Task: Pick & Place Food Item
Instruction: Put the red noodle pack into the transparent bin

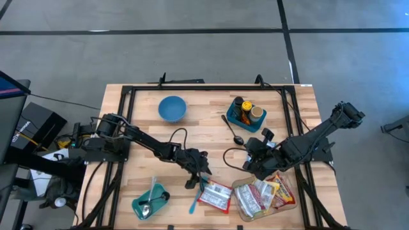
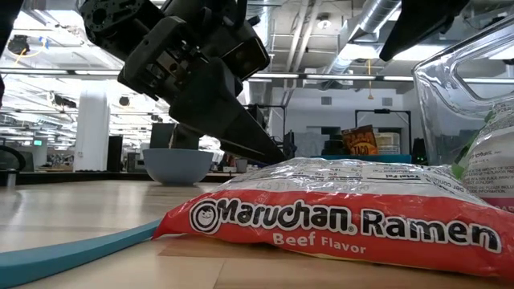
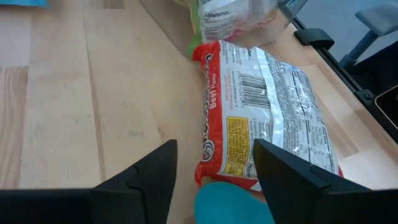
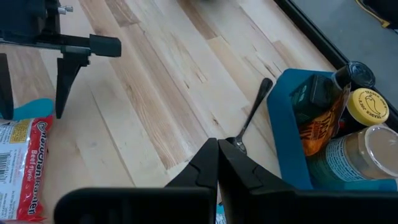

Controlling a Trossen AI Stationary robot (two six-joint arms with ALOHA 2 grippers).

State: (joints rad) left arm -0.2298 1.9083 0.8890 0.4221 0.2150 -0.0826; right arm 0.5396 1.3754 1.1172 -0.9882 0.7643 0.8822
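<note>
A red and silver Maruchan ramen packet (image 1: 215, 196) (image 2: 337, 213) (image 3: 267, 106) lies flat on the wood table near the front edge. My left gripper (image 1: 199, 171) (image 3: 214, 146) is open and slants down at the packet's end nearest the table's left. In the low view, its fingers (image 2: 241, 128) end just above the packet's far side. My right gripper (image 1: 252, 163) (image 4: 217, 155) is shut on nothing and hangs above the table, right of centre. My left gripper has one finger (image 3: 280, 171) over the packet's near corner (image 3: 245, 165) and the other (image 3: 152, 171) over bare wood beside it. I cannot tell whether either finger touches the packet, which lies flat on the table.
A clear container (image 1: 239, 191) of more ramen packets sits right of the packet. A teal flat utensil (image 1: 195, 199) and a teal bowl (image 1: 150, 203) holding a spoon lie to its left. At the back are a blue bowl (image 1: 172, 107), a black spoon (image 1: 233, 128) and a blue bin (image 1: 246, 114) of bottles.
</note>
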